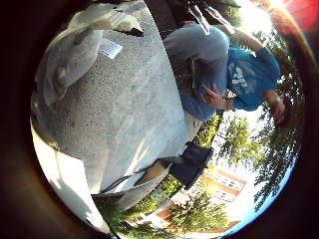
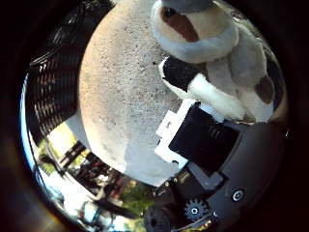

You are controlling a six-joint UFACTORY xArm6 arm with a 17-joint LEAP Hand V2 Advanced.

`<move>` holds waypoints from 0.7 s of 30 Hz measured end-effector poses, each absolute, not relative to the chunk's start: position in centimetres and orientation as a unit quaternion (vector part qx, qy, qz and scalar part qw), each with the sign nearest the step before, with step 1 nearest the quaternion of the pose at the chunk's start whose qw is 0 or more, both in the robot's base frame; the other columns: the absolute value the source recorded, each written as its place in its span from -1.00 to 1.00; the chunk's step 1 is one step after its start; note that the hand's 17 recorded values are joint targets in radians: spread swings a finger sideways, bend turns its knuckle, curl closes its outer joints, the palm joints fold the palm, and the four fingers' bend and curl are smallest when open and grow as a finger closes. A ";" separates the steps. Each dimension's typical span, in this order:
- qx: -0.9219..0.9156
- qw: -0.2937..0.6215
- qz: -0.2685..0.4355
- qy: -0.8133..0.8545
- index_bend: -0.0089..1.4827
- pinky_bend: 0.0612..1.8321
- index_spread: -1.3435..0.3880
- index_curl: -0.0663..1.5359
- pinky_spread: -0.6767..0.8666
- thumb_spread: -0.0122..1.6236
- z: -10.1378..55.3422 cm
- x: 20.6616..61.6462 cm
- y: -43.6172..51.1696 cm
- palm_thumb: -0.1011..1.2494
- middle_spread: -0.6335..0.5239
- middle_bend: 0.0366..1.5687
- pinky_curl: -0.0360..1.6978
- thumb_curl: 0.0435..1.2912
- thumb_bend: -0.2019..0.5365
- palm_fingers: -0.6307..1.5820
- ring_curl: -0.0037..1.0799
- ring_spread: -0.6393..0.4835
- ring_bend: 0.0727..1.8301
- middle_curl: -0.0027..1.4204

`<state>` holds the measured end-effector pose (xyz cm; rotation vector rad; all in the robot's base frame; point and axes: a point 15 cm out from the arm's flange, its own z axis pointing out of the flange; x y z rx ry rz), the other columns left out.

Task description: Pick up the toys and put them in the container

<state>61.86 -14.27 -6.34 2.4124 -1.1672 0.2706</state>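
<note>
A grey, brown and white plush toy [image 2: 208, 34] fills a large part of the right thumb side palm view, close against the palm. My right hand [image 2: 208, 130] shows as white and black parts, and one finger [image 2: 188, 79] is curled across the toy's body. The toy hangs well above a stone table [image 2: 121, 87]. In the right little finger side palm view, a grey-white part of the plush with a white tag [image 1: 85, 45] lies at the edge, over the same table top [image 1: 130, 110].
A black metal mesh seat [image 2: 53, 92] stands beside the table. A dark seat [image 1: 189, 159] stands beyond the table's edge, with trees and a building behind it.
</note>
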 end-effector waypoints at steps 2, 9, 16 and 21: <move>0.874 0.225 0.095 -0.420 -0.58 0.14 0.11 -0.38 0.45 0.31 -6.7 61.7 -13.6 0.18 -0.08 0.05 -0.65 -0.45 -0.32 0.69 0.01 0.36 0.14 -0.15; 0.868 0.218 0.102 -0.435 -0.56 0.52 -0.14 -0.26 0.29 0.24 -6.4 61.9 -13.4 0.62 -0.19 0.41 -0.47 -0.23 -0.16 0.52 0.27 0.12 0.41 0.11; 0.855 0.180 0.127 -0.470 -0.46 0.71 -0.36 -0.04 0.16 0.28 1.5 64.1 -15.5 0.66 -0.23 0.56 -0.32 -0.07 -0.24 0.39 0.41 0.01 0.54 0.27; 0.870 0.135 0.111 -0.461 -0.40 0.78 -0.48 0.14 0.11 0.28 10.6 62.3 -12.6 0.67 -0.23 0.64 -0.25 0.03 -0.32 0.32 0.47 -0.02 0.61 0.35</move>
